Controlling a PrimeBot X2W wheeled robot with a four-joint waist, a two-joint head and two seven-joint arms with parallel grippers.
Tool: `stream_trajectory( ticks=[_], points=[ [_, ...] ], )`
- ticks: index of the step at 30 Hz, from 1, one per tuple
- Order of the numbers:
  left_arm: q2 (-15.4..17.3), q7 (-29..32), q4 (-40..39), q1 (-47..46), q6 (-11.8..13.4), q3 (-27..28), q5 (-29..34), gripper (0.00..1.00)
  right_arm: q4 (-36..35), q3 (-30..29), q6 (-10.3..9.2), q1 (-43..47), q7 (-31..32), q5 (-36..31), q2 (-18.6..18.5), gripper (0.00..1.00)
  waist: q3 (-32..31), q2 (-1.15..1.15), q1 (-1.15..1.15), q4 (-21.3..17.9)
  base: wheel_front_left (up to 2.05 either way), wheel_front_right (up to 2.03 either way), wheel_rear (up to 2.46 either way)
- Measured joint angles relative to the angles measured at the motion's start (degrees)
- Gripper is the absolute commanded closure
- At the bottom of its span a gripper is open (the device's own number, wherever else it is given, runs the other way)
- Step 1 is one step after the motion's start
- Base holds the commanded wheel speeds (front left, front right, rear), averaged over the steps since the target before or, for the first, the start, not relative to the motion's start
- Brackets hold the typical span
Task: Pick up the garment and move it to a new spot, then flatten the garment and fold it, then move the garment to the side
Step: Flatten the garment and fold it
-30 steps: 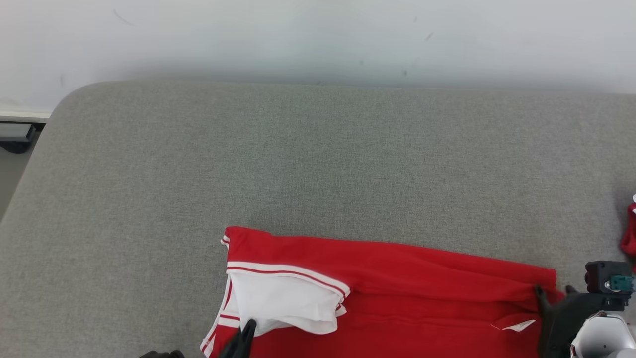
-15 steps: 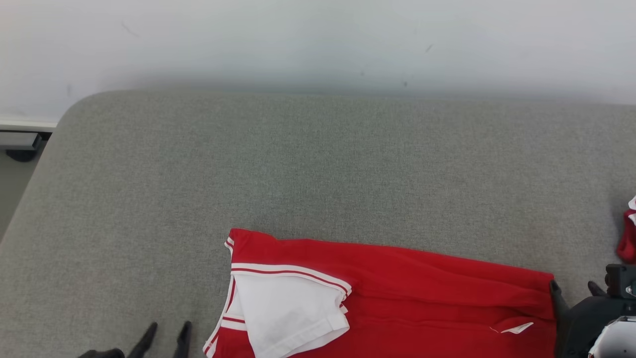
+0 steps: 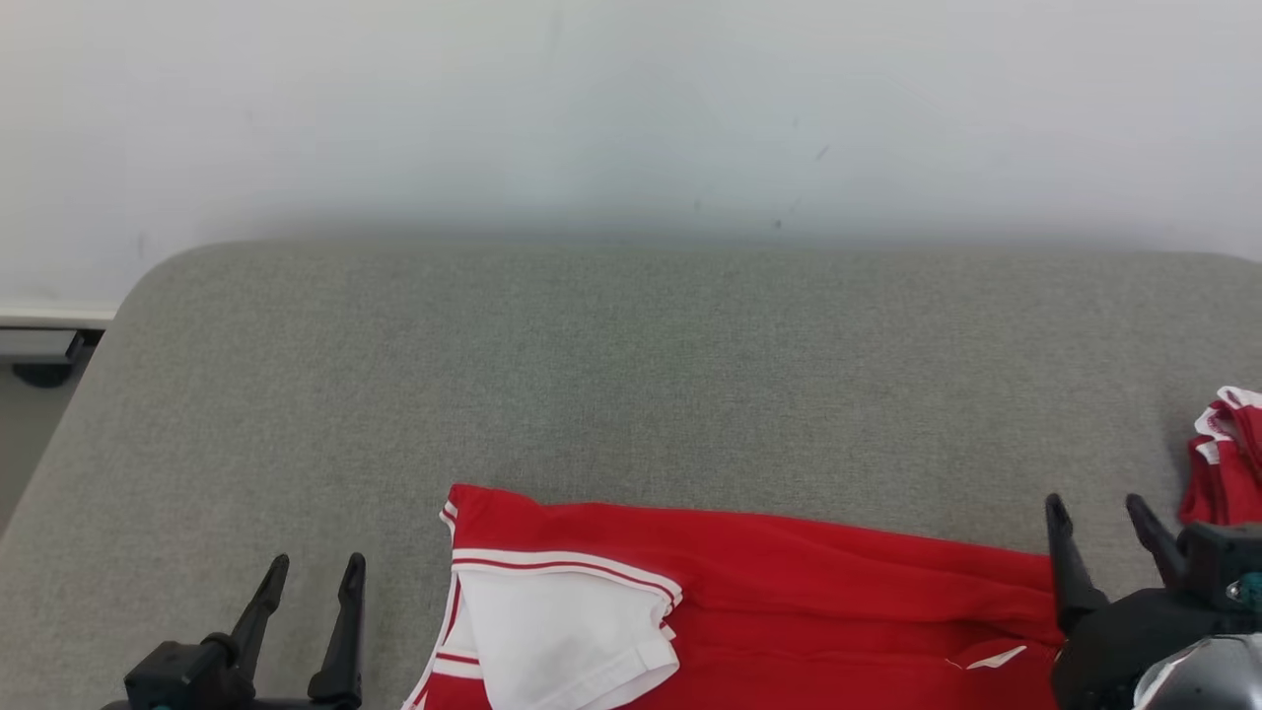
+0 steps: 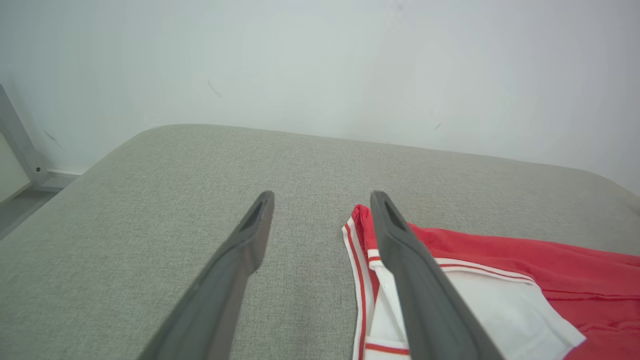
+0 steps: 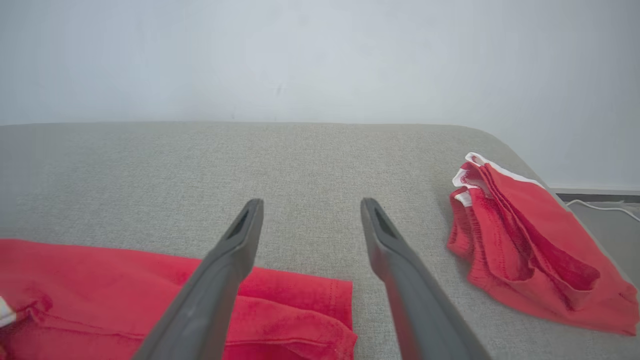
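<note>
- We find that the left end effector (image 3: 317,567) has come off the white short sleeve (image 3: 562,631), where one finger rested a second ago. It now sits at 8 o'clock of the red knit garment with striped red-and-white trim (image 3: 789,592), its fingers spread wide with nothing between them.
- The right end effector (image 3: 1094,508), mostly open at the garment's right-hand edge a second ago, has also lifted away. Its fingers are fully parted and empty at 3 o'clock of the garment, around its hem corner.
- The head camera has tilted upward over the same second. We put the garment's lower place in that view down to this and not to any slide of the cloth.
- Judgement: one fold stroke looks complete and released. Further folding may remain, and the move to the side is not yet done.
- The garment lies at 6 o'clock on the grey fabric-covered worktop (image 3: 631,375), as a long band running from 9 to 3 o'clock.
- Its far edge is a smooth, straight fold. The sleeve is laid over the red body at the 9 o'clock end, and a small white label (image 3: 986,656) shows near the 3 o'clock end. The near part is cut off by the frame.
- A second, crumpled red garment with white trim (image 3: 1223,463) lies apart at 3 o'clock of the worktop.
</note>
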Motion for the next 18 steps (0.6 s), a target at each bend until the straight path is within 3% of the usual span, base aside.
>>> stream_trajectory(
  ticks=[8,18],
  points=[
    [-1.0,0.0,0.4,1.1,0.4,1.4,-0.6,0.00,0.5,0.2,0.01,0.2,-5.6,3.0,4.3,0.00,-2.1,0.00,0.00,-1.7,0.00,0.00,0.00],
    [-2.6,2.6,2.6,0.8,0.8,2.4,-1.2,0.00,5.1,0.4,1.25,1.2,-11.6,4.7,6.1,0.00,-3.5,0.00,0.01,-2.6,0.00,0.00,0.00]
  ],
)
